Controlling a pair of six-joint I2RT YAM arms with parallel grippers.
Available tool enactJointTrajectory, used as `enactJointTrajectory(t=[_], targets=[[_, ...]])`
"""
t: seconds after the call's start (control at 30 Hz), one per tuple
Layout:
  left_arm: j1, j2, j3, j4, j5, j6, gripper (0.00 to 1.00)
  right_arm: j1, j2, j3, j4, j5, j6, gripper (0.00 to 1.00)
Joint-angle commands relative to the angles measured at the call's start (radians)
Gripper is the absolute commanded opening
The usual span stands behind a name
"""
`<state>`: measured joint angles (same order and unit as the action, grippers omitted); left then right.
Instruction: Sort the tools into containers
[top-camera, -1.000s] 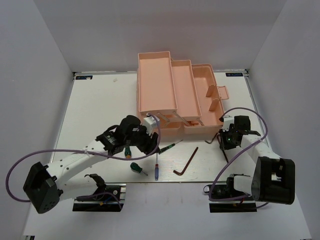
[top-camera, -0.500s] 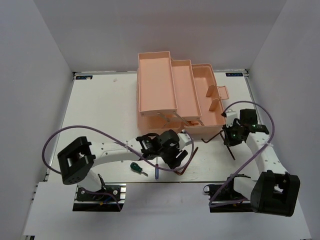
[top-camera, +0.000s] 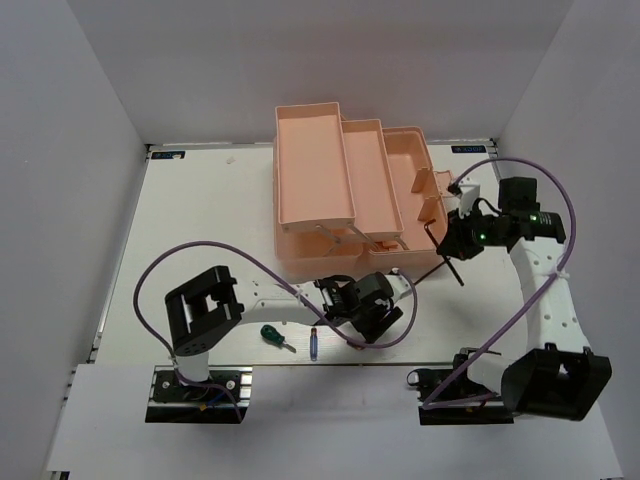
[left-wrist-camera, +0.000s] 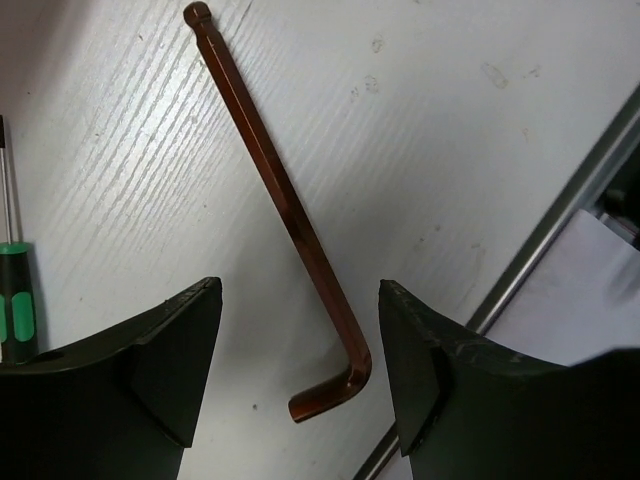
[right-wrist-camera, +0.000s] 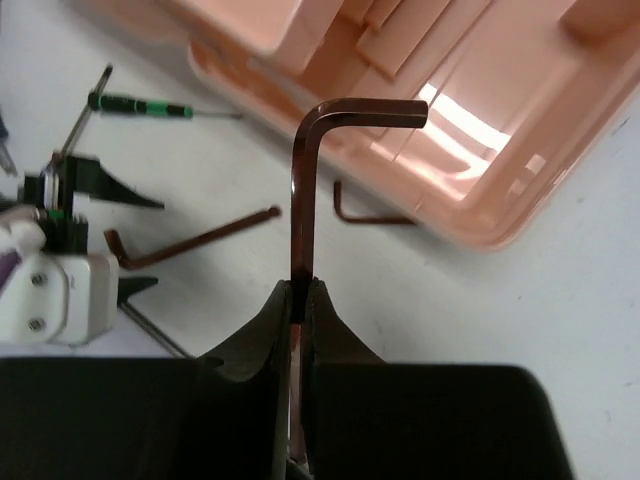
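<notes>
The left tool (left-wrist-camera: 298, 305) is hovering released over a copper hex key (left-wrist-camera: 285, 200) lying on the surface (left-wrist-camera: 450, 120), its shaft running lengthwise between the fingers (left-wrist-camera: 160, 350), bend nearest. The right tool (right-wrist-camera: 300, 300) is clenching a second hex key (right-wrist-camera: 298, 170) just beside the salmon-pink toolbox (right-wrist-camera: 480, 190).

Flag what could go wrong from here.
1. Right tool pinches only the thin shaft of the held hex key; it could swivel or slip before release into the toolbox.
2. Left tool stands open over the flat copper hex key, close to the table edge; closing may nudge it off.
</notes>
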<state>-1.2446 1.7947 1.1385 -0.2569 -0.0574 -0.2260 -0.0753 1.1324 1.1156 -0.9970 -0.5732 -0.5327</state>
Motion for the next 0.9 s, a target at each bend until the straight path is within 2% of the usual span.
enactJointTrajectory(t=[0.0,0.07,0.17,0.23,0.27,0.3,0.4,0.43,0.47,0.53,0.63,0.7,0.73,0.8,0.83,0.87], targets=[[-0.01,0.018,0.041,0.001,-0.051,-0.033,0.74,0.008,0.099,0.085,0.142,-0.005,0.135,0.0],[-0.01,0.07,0.078,-0.017,-0.076,-0.042,0.74,0.015,0.195,0.157,0.221,0.036,0.221,0.0],[-0.01,0.123,0.128,-0.047,-0.122,-0.065,0.73,0.037,0.372,0.278,0.236,0.035,0.283,0.0],[-0.01,0.155,0.138,-0.061,-0.122,-0.075,0.7,0.055,0.433,0.335,0.277,0.055,0.35,0.01],[-0.01,0.166,0.147,-0.061,-0.131,-0.084,0.69,0.065,0.457,0.342,0.319,0.056,0.362,0.16],[-0.01,0.175,0.147,-0.073,-0.131,-0.093,0.67,0.074,0.469,0.358,0.334,0.071,0.381,0.44],[-0.01,0.203,0.17,-0.105,-0.144,-0.107,0.56,0.074,0.483,0.345,0.357,0.059,0.407,0.76],[-0.019,0.218,0.182,-0.117,-0.16,-0.121,0.49,0.074,0.475,0.32,0.366,0.061,0.41,0.8],[-0.019,0.233,0.194,-0.14,-0.17,-0.121,0.46,0.074,0.443,0.288,0.385,0.068,0.405,0.91],[-0.029,0.247,0.22,-0.171,-0.183,-0.121,0.36,0.074,0.414,0.235,0.415,0.097,0.407,0.91],[-0.038,0.285,0.27,-0.261,-0.215,-0.121,0.27,0.068,0.327,0.129,0.458,0.264,0.444,0.91],[-0.047,0.311,0.299,-0.297,-0.225,-0.121,0.22,0.055,0.261,0.067,0.492,0.288,0.45,0.91],[-0.047,0.312,0.299,-0.327,-0.225,-0.121,0.19,0.045,0.25,0.038,0.491,0.308,0.454,0.87],[-0.058,0.322,0.308,-0.337,-0.239,-0.121,0.1,0.025,0.213,0.001,0.483,0.326,0.467,0.65],[-0.058,0.313,0.308,-0.337,-0.239,-0.121,0.07,0.019,0.208,-0.017,0.468,0.352,0.487,0.4],[-0.058,0.302,0.308,-0.337,-0.225,-0.121,0.02,0.011,0.192,-0.026,0.456,0.355,0.488,0.26]])
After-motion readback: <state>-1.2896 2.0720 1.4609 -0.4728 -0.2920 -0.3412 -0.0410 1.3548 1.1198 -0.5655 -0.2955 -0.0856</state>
